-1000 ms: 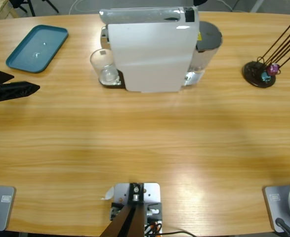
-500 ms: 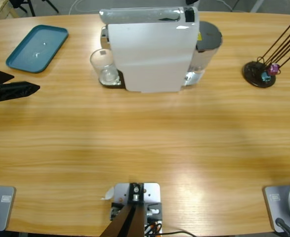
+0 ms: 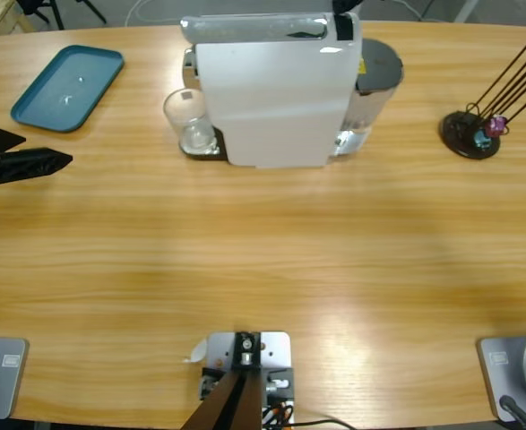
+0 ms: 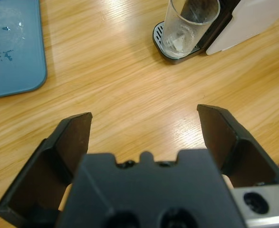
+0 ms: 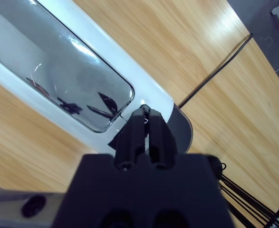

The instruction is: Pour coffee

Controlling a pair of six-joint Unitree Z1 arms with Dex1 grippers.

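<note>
My right gripper (image 5: 146,121), jaws closed and empty, presses the coffee machine (image 3: 271,90); slipping could jolt the glass (image 4: 189,26). My left gripper (image 4: 146,128) waits wide open, empty.

- One white coffee machine (image 3: 271,94)
- One clear glass (image 3: 189,121)
- One teal tray (image 3: 67,87)
- One dark stand of sticks (image 3: 470,134)
- One wooden tabletop (image 3: 271,260)

Hidden and cut off
Left gripper (image 3: 12,161) cropped by high view's left edge; right gripper (image 3: 343,7) mostly beyond top edge. Glass (image 4: 189,26) rim cropped in left wrist view; contents indiscernible.
</note>
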